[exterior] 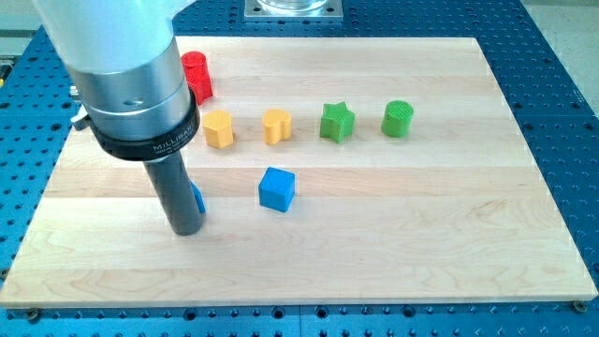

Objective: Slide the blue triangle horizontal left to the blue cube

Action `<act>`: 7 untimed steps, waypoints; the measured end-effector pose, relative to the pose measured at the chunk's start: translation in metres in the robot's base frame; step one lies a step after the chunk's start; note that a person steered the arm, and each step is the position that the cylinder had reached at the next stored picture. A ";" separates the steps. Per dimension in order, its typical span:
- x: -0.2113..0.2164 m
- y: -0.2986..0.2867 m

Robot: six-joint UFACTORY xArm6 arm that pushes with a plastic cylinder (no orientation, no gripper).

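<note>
The blue cube [277,188] sits on the wooden board [393,234] a little left of centre. The blue triangle [198,198] is mostly hidden behind my rod; only a thin blue sliver shows at the rod's right edge, to the left of the cube. My tip [185,228] rests on the board at the view's left, touching or just in front of the triangle. The triangle and the cube lie at roughly the same height in the view, a short gap apart.
A red block [197,75] stands at the top left, partly behind the arm. A yellow block [218,128], a yellow heart-like block [276,125], a green star [337,122] and a green cylinder [398,119] form a row above the cube.
</note>
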State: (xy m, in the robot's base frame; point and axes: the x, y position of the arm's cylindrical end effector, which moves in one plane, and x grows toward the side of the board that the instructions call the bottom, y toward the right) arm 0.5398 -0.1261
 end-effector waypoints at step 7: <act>-0.290 -0.088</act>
